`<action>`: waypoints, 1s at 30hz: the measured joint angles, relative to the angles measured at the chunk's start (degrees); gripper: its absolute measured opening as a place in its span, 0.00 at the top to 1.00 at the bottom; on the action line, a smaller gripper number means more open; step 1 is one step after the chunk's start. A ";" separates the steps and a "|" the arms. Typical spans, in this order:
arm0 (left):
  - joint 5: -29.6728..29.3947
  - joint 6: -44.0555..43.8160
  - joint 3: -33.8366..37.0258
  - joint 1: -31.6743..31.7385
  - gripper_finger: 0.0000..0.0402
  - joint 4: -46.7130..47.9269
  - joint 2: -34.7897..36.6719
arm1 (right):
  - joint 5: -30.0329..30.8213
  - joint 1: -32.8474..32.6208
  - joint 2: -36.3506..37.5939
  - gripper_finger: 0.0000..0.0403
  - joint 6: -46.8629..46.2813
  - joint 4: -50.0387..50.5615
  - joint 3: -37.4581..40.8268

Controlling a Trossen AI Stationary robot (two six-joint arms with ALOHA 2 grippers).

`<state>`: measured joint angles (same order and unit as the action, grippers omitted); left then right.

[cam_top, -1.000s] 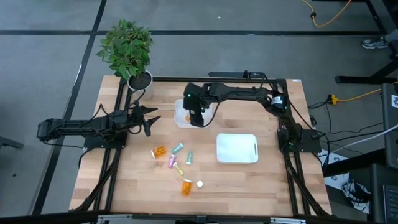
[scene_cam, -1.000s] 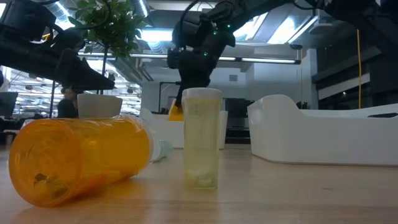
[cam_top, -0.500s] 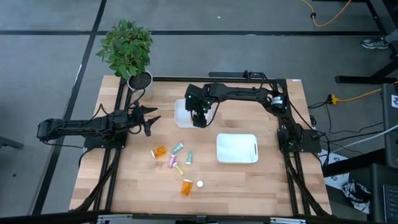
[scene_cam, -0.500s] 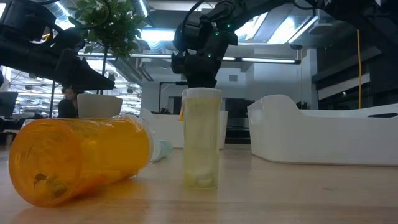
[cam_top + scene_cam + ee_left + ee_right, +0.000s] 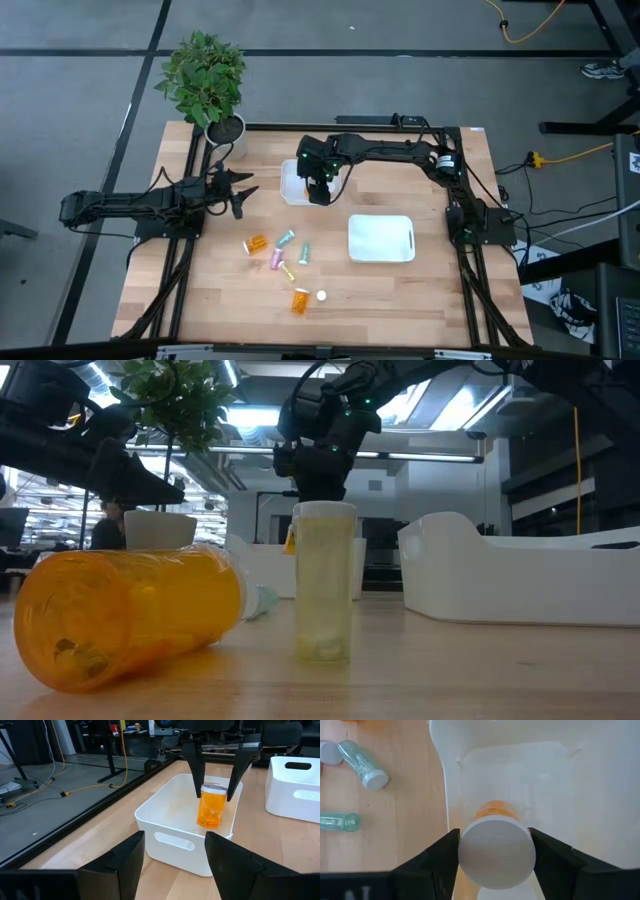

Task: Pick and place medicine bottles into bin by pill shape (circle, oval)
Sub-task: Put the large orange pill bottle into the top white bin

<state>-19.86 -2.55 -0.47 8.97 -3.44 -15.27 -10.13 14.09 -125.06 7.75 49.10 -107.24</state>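
Since a second ago, the right end effector [image 5: 214, 795] has been moved a little further over the small white bin [image 5: 170, 832] at the back of the table [image 5: 400, 290]. An orange bottle [image 5: 212, 806] with a white cap [image 5: 496, 851] is seen standing inside that bin, with the two dark fingers [image 5: 196, 770] at either side of its top. Whether the bottle is squeezed or just let go cannot be told.

The left end effector [image 5: 243, 192] is held still near the plant pot [image 5: 226, 131], with its fingers apart and nothing between them.

More small bottles [image 5: 283, 253] are left lying in the middle of the table, beside the bigger white bin [image 5: 381, 239]. One yellow bottle [image 5: 324, 581] is seen standing upright up close, next to an orange one [image 5: 130, 614] lying on its side.
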 joint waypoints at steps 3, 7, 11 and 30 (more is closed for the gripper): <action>-0.01 -0.02 0.00 0.02 0.50 0.00 0.00 | 0.00 0.00 0.01 0.43 0.00 0.00 0.00; -0.02 -0.02 0.02 0.00 0.50 0.00 -0.02 | 0.00 0.00 0.01 0.40 0.00 0.00 0.00; -0.01 -0.02 0.00 0.01 0.50 0.00 -0.02 | 0.00 0.00 0.01 0.40 0.00 0.02 0.00; -0.02 0.07 0.01 0.01 0.50 0.01 -0.02 | 0.20 -0.85 0.05 0.40 -4.05 10.06 -8.40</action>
<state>-19.88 -2.48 -0.46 8.99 -3.44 -15.29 -9.93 13.24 -125.01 3.70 59.16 -115.64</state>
